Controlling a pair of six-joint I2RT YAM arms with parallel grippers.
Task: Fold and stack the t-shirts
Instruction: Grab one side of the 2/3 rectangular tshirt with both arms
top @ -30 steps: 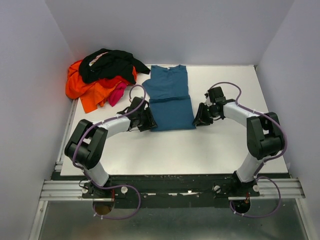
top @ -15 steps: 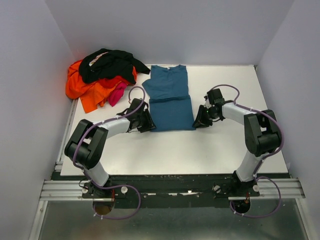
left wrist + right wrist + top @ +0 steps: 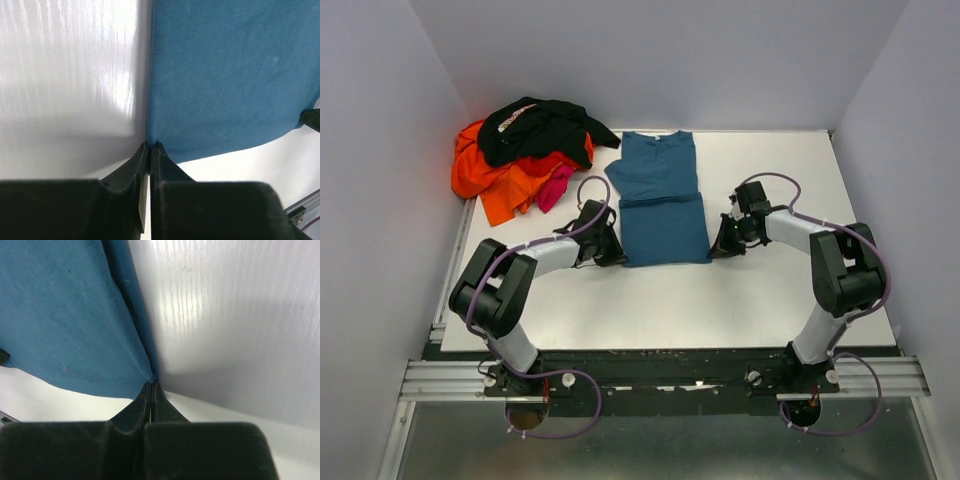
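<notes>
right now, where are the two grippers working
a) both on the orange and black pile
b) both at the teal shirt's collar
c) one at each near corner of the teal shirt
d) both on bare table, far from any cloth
c: the left gripper is closed at the near left corner of the teal t-shirt and the right gripper at its near right corner, while the pile of other shirts lies apart at the far left.

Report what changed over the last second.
The left tool and the right tool each slid slightly toward the robot's bases, with the near corners of the blue shirt pinched. The pile of other shirts stayed put.
</notes>
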